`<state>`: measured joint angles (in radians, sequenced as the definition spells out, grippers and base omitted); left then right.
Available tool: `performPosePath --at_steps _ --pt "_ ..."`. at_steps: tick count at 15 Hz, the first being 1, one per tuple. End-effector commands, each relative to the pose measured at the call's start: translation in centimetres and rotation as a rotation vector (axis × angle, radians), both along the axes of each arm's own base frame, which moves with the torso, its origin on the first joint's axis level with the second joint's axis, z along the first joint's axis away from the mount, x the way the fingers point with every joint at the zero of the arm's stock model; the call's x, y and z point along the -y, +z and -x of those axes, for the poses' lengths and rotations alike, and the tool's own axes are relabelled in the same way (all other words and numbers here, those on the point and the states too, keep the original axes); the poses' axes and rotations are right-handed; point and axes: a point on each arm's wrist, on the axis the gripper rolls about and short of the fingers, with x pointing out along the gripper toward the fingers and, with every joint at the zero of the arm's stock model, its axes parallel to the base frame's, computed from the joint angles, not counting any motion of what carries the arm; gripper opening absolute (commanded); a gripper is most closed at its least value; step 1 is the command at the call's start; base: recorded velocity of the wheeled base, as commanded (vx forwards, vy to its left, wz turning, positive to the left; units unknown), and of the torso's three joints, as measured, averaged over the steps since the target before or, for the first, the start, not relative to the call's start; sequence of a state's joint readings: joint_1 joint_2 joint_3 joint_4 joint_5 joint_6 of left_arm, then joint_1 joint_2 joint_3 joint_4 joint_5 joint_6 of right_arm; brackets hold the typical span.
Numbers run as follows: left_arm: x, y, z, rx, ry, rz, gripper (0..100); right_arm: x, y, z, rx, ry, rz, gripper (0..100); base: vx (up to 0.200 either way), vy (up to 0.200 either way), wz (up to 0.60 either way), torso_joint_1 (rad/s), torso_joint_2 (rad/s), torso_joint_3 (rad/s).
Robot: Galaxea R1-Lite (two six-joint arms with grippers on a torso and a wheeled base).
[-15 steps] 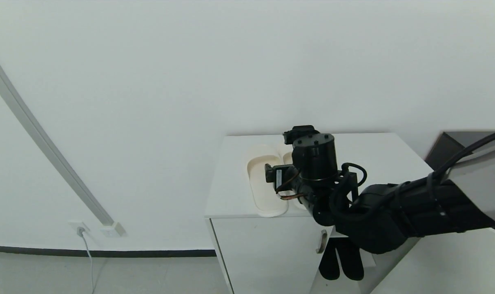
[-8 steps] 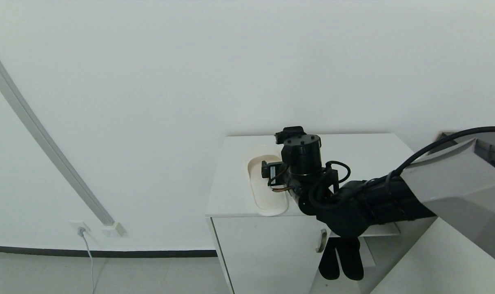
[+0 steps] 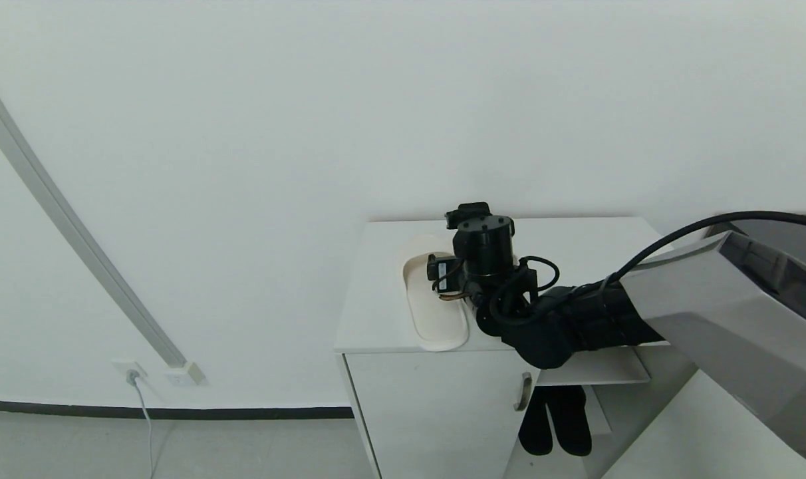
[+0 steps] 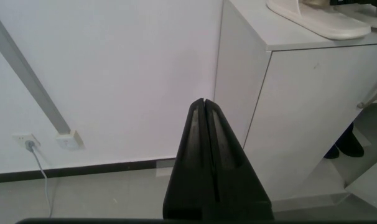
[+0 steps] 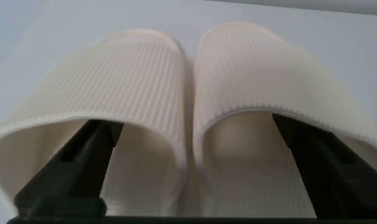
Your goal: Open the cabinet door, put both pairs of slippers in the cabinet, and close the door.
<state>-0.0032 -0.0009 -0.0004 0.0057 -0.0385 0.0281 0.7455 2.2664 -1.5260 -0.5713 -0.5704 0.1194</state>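
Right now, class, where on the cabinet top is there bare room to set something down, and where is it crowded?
Free: the strip of cabinet top between its left edge and the cream slippers, and the stretch from the right arm to the right edge. Crowded: the middle, where the right gripper's open fingers flank both slippers.

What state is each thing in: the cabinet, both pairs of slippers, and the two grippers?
cabinet: left door shut, right side open.
white slippers: side by side on the cabinet top, not yet inside.
black slippers: already inside the cabinet, under its shelf.
right gripper: open, spread across both white slippers' mouths.
left gripper: shut, empty.
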Motion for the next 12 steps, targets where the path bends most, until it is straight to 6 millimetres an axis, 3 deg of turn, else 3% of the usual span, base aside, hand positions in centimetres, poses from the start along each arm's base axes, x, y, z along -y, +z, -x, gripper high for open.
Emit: performPosePath --at_steps 1,8,12 --pt "0.0 0.0 0.0 -0.002 0.000 -0.001 0 -0.2 -0.4 -0.2 -0.003 0.000 0.003 0 0.000 0.000 0.00 0.000 0.00 0.000" --pt "0.0 0.0 0.0 0.000 0.000 0.000 0 -0.2 -0.1 -0.1 0.003 0.001 -0.003 0 0.000 0.000 0.00 0.000 0.00 0.000" --pt "0.0 0.0 0.0 0.000 0.000 0.000 0 0.5 1.9 1.2 0.022 0.011 -0.019 0 0.000 0.000 0.00 0.000 0.00 0.000"
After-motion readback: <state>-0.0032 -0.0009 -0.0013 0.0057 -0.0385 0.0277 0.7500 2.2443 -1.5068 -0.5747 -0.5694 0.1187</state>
